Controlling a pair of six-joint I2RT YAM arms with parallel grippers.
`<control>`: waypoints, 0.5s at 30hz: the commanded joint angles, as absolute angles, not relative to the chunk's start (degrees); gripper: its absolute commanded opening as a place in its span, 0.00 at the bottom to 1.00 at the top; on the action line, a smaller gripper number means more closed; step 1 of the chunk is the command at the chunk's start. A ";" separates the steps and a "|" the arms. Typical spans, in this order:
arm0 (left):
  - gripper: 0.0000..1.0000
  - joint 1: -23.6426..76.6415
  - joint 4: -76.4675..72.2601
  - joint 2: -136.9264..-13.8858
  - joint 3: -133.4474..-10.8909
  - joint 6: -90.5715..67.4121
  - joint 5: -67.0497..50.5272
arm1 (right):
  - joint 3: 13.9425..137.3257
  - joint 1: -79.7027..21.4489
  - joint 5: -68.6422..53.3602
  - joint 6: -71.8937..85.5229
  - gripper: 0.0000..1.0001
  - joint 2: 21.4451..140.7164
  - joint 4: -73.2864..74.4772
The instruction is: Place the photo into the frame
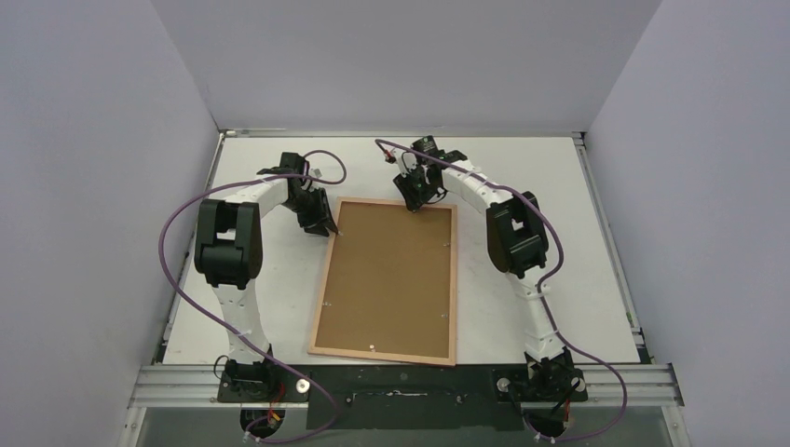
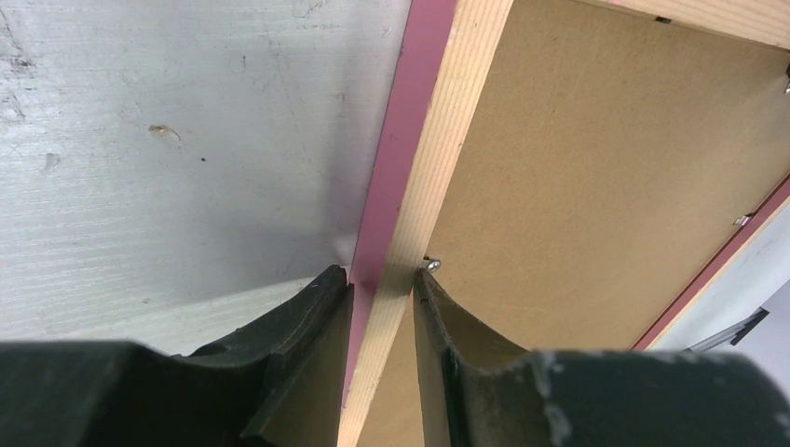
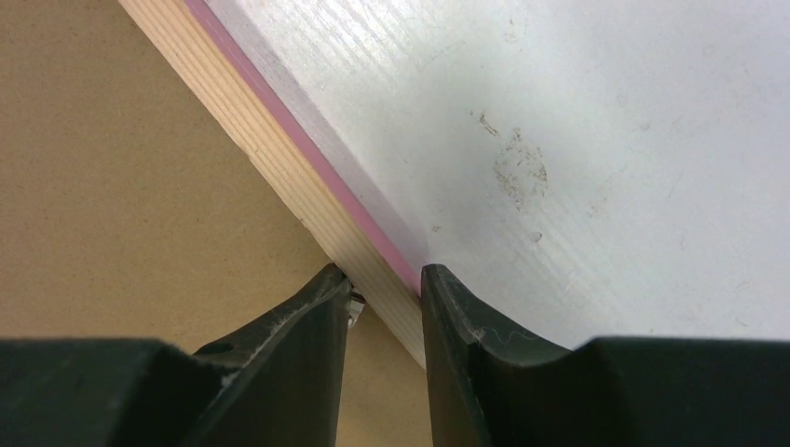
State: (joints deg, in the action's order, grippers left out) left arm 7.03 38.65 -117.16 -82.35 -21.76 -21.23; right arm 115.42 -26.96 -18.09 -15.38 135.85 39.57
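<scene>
Top camera hangs high over the near edge, looking down from well back across the white bench (image 1: 582, 233). Left wrist camera sits tight behind the left hand (image 2: 380, 275), staring along the left rail of the pink-fronted, pale wood picture frame (image 2: 442, 140). Right wrist camera, equally close behind the right hand (image 3: 382, 275), faces its far rail. All three share it.

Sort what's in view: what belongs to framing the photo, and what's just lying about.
Job: frame, face down; brown backing board in it; left arm's fingers and right arm's fingers, each pinching its rail. The photo is not in view.
Lying about: just the white table underneath.
</scene>
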 commanded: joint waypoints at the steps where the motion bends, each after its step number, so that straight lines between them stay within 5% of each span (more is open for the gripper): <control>1: 0.28 6.29 40.17 -117.60 -83.14 -19.88 -20.03 | 111.06 -26.60 -17.04 -13.66 0.25 132.53 34.14; 15: 0.35 6.10 41.46 -117.15 -85.55 -19.60 -20.71 | 115.79 -26.80 -16.73 -5.86 0.59 129.97 34.05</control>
